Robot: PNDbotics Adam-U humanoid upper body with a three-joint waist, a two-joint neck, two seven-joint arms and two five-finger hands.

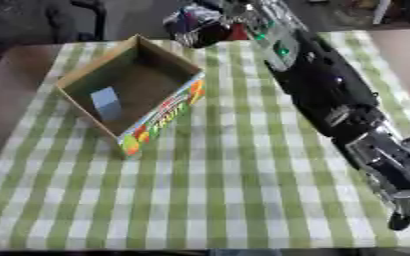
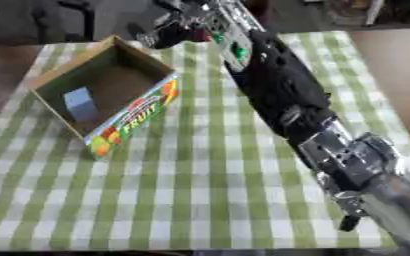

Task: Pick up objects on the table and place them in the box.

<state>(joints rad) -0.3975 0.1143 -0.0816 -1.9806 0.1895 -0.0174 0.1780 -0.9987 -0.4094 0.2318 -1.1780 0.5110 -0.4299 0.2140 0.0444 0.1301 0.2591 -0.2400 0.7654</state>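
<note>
"Any room to pass?"
"The green-checked tablecloth (image 1: 217,190) lies bare in front. The open cardboard fruit box (image 1: 160,117) blocks the left; the robot's black right arm (image 2: 283,90) crosses the right."

The tablecloth (image 1: 226,190) is a green-and-white check. The box (image 1: 130,90) is plain brown cardboard inside, and its front wall carries a bright print — red, orange, yellow and green, with fruit shapes and lettering. A pale blue block (image 1: 106,103) lies in it. The right arm (image 2: 283,87) is black with silver joints — small green spots show near its far end.
</note>
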